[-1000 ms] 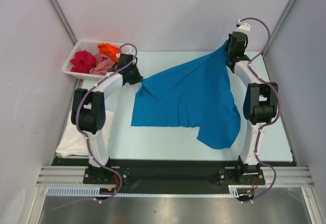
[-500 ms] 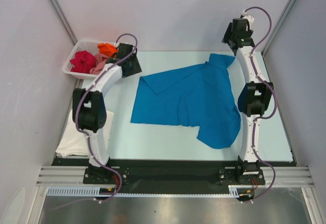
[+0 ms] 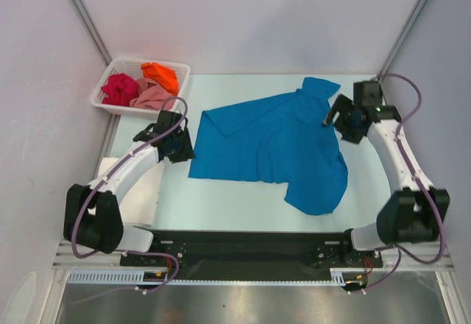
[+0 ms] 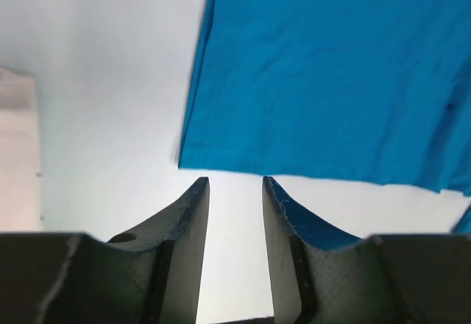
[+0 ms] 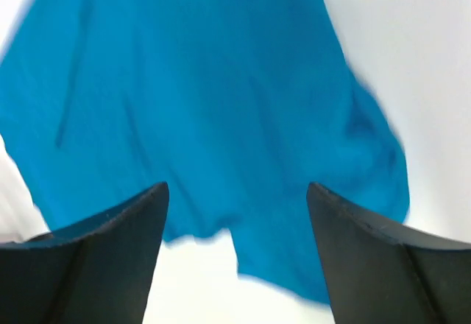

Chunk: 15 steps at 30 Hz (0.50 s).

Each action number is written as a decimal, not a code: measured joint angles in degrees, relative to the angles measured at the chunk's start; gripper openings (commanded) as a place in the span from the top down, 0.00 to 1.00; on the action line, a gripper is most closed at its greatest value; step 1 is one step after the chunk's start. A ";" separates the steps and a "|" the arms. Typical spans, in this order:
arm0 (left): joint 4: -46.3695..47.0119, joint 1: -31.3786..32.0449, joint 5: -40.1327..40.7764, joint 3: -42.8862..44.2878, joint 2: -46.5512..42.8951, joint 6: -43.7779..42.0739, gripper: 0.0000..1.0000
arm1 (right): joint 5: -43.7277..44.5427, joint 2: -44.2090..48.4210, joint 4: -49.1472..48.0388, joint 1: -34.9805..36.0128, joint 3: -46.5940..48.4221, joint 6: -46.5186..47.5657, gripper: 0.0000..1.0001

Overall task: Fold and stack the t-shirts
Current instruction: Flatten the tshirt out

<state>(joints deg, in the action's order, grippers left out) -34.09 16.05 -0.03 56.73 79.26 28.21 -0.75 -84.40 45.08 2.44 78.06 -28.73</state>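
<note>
Overhead view of a pale table [image 3: 243,199] enclosed by plain white walls [image 3: 243,22] with metal corner posts, the arm bases on a black strip at its near edge. The blue t-shirt [image 3: 272,147] lies spread over the middle of the table, loosely flat, with one fold along its far left part and a rumpled lobe toward the near right. The left arm [image 3: 125,173] lies low and reaches diagonally forward. The right arm [image 3: 401,162] bends outward, then angles in toward the shirt's far right side. A white slotted basket [image 3: 147,61] in the far left corner holds the crimson t-shirt [image 3: 118,88], the orange t-shirt [image 3: 160,74] and the pink t-shirt [image 3: 152,99], all bunched. The white t-shirt [image 3: 140,195] lies at the table's left edge, partly under the left arm. The left gripper [image 3: 182,149] sits beside the blue shirt's near left corner. Its wrist view alone shows the left gripper [image 4: 234,184] with a narrow gap, nothing in it, and the shirt [image 4: 331,66] just ahead. The right gripper [image 3: 331,116] is small from above. Its wrist view shows the right gripper [image 5: 237,191] spread wide and empty, above blurred blue cloth [image 5: 206,96].
</note>
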 measured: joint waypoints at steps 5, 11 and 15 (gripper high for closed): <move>0.96 -0.11 -3.23 -5.38 2.14 2.32 0.51 | -6.23 13.03 4.74 -0.76 -16.61 -3.58 0.31; 3.13 -0.72 -3.80 -6.71 5.57 4.61 0.52 | -9.68 21.18 8.85 -4.44 -25.59 -6.34 0.39; 4.22 -1.75 -3.82 -7.69 7.41 5.51 0.54 | -9.99 21.46 10.03 -7.45 -25.75 -6.62 0.50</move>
<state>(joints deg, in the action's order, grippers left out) -29.87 14.31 -3.86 49.04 86.67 33.71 -10.74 -62.94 55.11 -5.02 52.31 -35.35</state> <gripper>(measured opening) 0.467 0.529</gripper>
